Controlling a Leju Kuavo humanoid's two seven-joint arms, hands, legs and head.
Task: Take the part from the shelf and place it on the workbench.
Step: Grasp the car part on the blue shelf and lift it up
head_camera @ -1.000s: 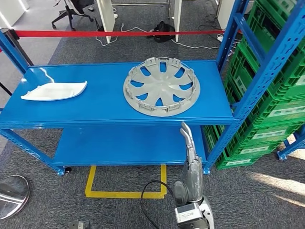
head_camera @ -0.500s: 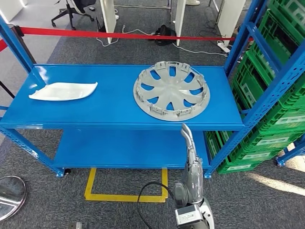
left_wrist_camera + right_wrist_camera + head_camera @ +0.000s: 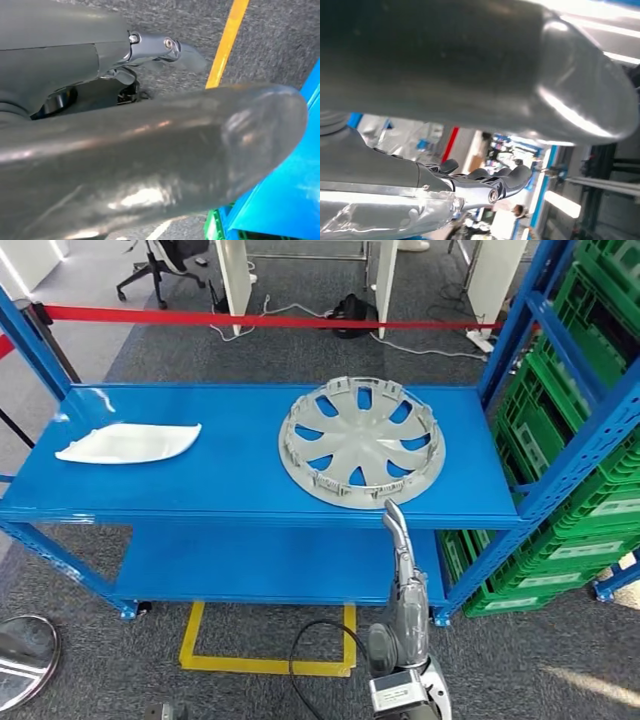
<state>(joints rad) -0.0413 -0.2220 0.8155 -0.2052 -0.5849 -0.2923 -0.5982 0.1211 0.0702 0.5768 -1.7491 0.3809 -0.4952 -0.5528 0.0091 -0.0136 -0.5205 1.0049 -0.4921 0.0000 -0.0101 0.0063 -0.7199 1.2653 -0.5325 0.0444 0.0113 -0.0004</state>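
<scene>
A grey wheel cover (image 3: 361, 441) lies flat on the blue shelf (image 3: 226, 465), the right robot hand (image 3: 398, 545) extended just below its near edge.

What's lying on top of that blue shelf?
A grey wheel cover and a white curved part lie apart on the shelf. Whatever is beneath each stays hidden.

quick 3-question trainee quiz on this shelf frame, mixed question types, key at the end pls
1. True or false: the grey wheel cover lies flat on the top level of the blue shelf.
2. Multiple choice: the white curved part lies A) on the wheel cover, B) toward the other end of the same shelf level, apart from it, C) on the floor.
3. Short answer: is the right hand holding anything?

Key:
1. True.
2. B.
3. No; it is raised in front of the shelf's front edge with its fingers straight and nothing in it. The left hand also holds nothing.
</scene>
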